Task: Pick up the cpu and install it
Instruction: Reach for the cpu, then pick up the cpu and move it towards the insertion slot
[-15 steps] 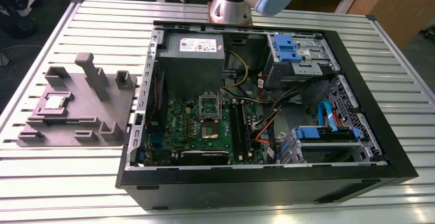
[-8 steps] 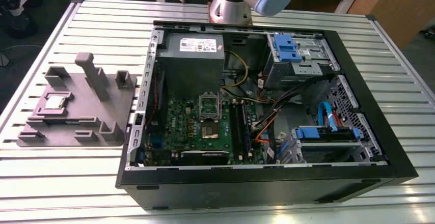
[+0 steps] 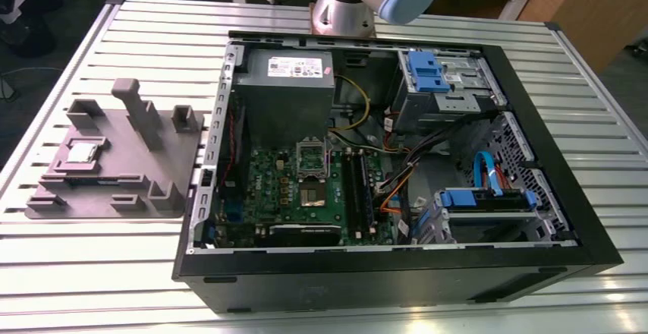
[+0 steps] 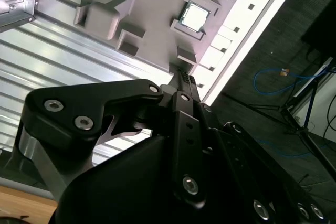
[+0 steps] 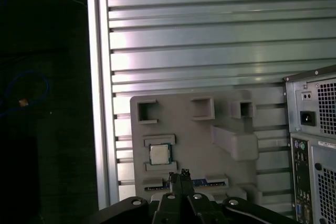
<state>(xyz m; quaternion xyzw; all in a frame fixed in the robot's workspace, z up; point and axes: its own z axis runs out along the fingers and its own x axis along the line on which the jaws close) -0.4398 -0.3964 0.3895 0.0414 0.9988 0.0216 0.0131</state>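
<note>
The cpu point(image 3: 83, 152) is a small silvery square chip lying flat in a framed pocket of the grey plastic plate point(image 3: 152, 174), on the exterior view's left. Both wrist views look down on it from high above: cpu point(image 4: 195, 16), cpu point(image 5: 159, 154). My gripper point(image 5: 178, 174) hangs well above the plate, its black fingertips point(image 4: 184, 76) pressed together with nothing between them, shut. The open computer case point(image 3: 405, 273) holds the green motherboard point(image 3: 273, 178) with its cpu socket point(image 3: 312, 188) near the middle.
The plate carries upright blocks point(image 3: 136, 110) and a memory stick slot point(image 5: 210, 183). Inside the case are a grey power supply point(image 3: 288, 76), blue drive brackets point(image 3: 430, 72) and loose cables point(image 3: 400, 190). The case's rear panel point(image 5: 315, 145) stands close to the plate. The slatted table edge point(image 5: 100, 103) runs beside the plate.
</note>
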